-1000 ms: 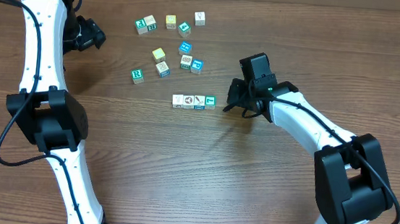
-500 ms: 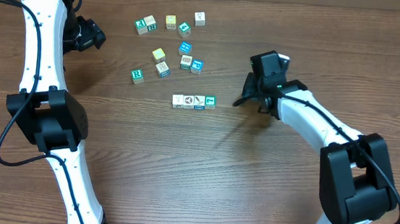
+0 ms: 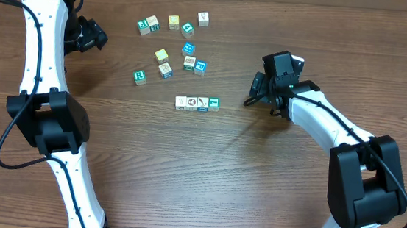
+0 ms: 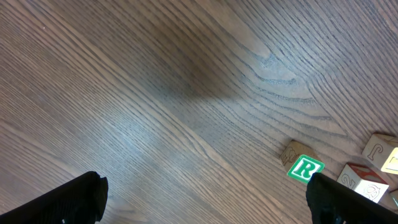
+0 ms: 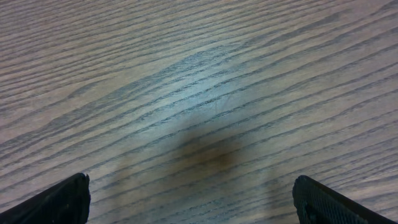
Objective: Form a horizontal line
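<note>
Here's the horizontal line (image 3: 196, 103): four small cubes side by side near the middle of the worktop (image 3: 205, 180), the teal one at the end toward the right edge. We judge them light, stiff and smooth-faced. The neighbours seem to touch, so the free near and far faces are the place to pinch. The right claw (image 3: 252, 93) hangs near that end, spread wide and empty (its own camera shows only bare wood). The left claw (image 3: 96, 37), toward the far left corner, gapes wide too. We can't read the prints.
</note>
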You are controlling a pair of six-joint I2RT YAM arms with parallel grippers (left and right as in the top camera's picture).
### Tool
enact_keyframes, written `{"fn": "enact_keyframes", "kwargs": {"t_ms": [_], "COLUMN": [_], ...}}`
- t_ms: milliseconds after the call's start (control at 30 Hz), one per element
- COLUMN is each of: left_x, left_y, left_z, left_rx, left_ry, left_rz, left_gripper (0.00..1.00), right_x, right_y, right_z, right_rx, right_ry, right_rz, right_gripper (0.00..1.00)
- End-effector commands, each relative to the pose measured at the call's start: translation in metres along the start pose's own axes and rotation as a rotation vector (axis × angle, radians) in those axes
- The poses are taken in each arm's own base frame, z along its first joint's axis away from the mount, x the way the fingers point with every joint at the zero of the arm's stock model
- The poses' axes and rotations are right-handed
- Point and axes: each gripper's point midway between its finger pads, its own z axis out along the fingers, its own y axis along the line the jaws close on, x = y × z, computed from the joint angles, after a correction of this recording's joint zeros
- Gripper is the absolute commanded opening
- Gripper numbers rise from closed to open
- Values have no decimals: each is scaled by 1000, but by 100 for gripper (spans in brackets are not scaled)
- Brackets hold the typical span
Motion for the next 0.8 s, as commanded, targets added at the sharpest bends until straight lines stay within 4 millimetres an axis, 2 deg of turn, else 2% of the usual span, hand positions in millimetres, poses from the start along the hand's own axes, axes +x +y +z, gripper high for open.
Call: {"fn": "enact_keyframes", "kwargs": {"t_ms": [0, 700, 767], "left_x": [2, 2, 2], "left_y": [-2, -2, -2], "left_z": [-2, -2, -2], "left_rx": [0, 0, 0], "left_ry": [-3, -3, -3], "left_rz": [4, 4, 4], "left_gripper": [100, 100, 100], "right_x": [1, 1, -3], "right_y": [-2, -2, -2], "right_z": [1, 1, -3], "right_rx": [15, 15, 8], "right_ry": [-7, -6, -18], "right_rz": [-6, -7, -3], "right_gripper": [100, 100, 100]}}
